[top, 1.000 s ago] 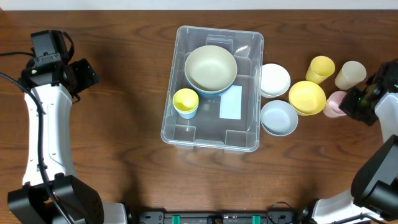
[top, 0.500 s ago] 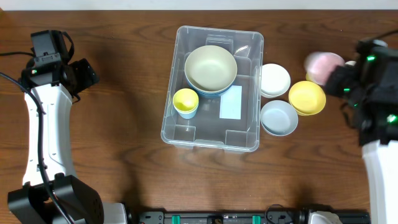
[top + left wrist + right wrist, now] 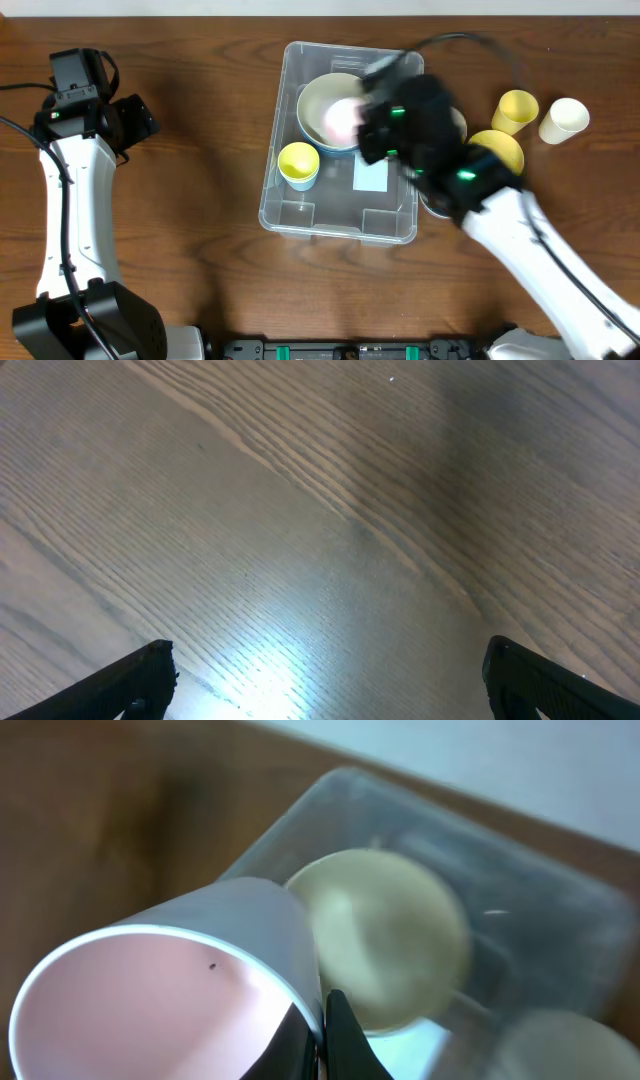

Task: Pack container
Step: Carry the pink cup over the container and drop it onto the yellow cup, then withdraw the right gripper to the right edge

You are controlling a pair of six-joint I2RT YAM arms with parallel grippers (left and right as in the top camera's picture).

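The right claw [image 3: 327,1045] pinches the rim of a pink cup [image 3: 160,985] over the cream bowl [image 3: 315,100] inside the clear container [image 3: 300,215], which sits in the middle of the worktop [image 3: 200,280]. The left claw [image 3: 330,680], its 2 fingers spread wide, hangs well apart from the container.

Table [image 3: 200,290]: dark brown wood with a strong grain; the left wrist view shows only its bare boards.
Centre: container [image 3: 335,208], clear plastic, standing flat on the wood.
Right of it: yellow bowl [image 3: 505,150], partly covered from above.
Far right: yellow cup [image 3: 516,110] and cream cup [image 3: 563,120], upright, just beside each other.
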